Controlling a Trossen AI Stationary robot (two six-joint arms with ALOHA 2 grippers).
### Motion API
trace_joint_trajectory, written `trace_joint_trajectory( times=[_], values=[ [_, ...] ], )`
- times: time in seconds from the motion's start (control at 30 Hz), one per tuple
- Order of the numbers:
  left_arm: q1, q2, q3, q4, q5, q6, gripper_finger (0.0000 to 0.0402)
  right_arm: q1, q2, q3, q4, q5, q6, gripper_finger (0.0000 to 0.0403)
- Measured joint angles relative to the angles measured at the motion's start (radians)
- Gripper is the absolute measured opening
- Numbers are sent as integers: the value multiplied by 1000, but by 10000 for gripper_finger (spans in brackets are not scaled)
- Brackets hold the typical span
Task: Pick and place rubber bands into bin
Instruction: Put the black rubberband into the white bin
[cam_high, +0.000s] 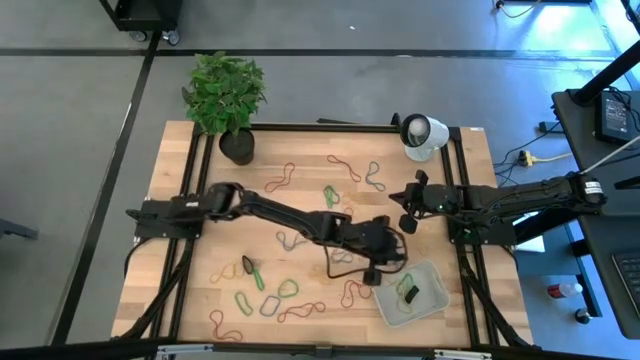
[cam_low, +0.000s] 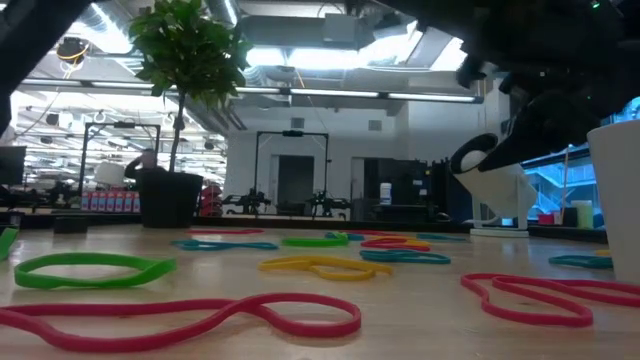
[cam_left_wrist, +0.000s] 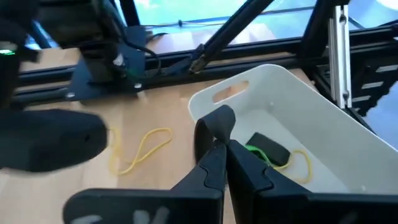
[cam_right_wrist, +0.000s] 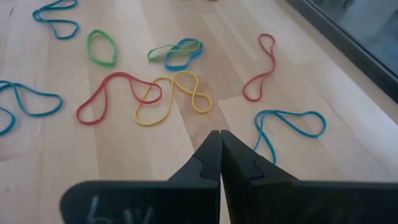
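- the left end effector (cam_high: 372, 277) hangs just beside the bin's (cam_high: 432, 270) back-left edge, and in the left wrist view its fingers (cam_left_wrist: 214, 165) are pressed together with a dark band visible between them.
- the bin stands at the front right part of the counter (cam_high: 200, 290); inside it lie a green band with something dark (cam_left_wrist: 268, 149) and a yellow band (cam_left_wrist: 301, 163).
- one more yellow band (cam_left_wrist: 142, 149) lies on the wood just outside the bin, near the left end effector.
- the right end effector (cam_high: 408, 224) waits above the counter further back, near the white round device (cam_high: 422, 135); its fingers (cam_right_wrist: 214, 158) are also pressed together and carry nothing.
- many rubber bands are not collected yet: a green one (cam_high: 288, 288) and red ones (cam_high: 302, 310) at the front, blue and green ones (cam_high: 372, 178) further back (the right wrist view shows a red, a yellow and several blue loops (cam_right_wrist: 289, 119) on the wood).
- my judgement: the step in hand is placing, because the left arm is at the bin with a dark band in its grip, and the task is in an early part.
- the next move calls for spreading the fingers to let the dark band drop into the bin, then going to a near band such as the yellow one beside the bin, and lowering until the tips touch the wood, since the bands are thin and flat and can slip out easily.
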Motion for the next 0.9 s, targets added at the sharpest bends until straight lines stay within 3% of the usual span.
trace_joint_trajectory(
  times=[0.27,0.6,0.9],
  values=[
    [-19,158,202,-117,60,-12,2,0,0,0,0,0,-2,5],
    [-51,196,201,-111,67,-42,4,0,0,0,3,0,-2,5],
    [-40,196,199,-116,6,-114,76,0,0,0,4,0,-2,5]
  ],
)
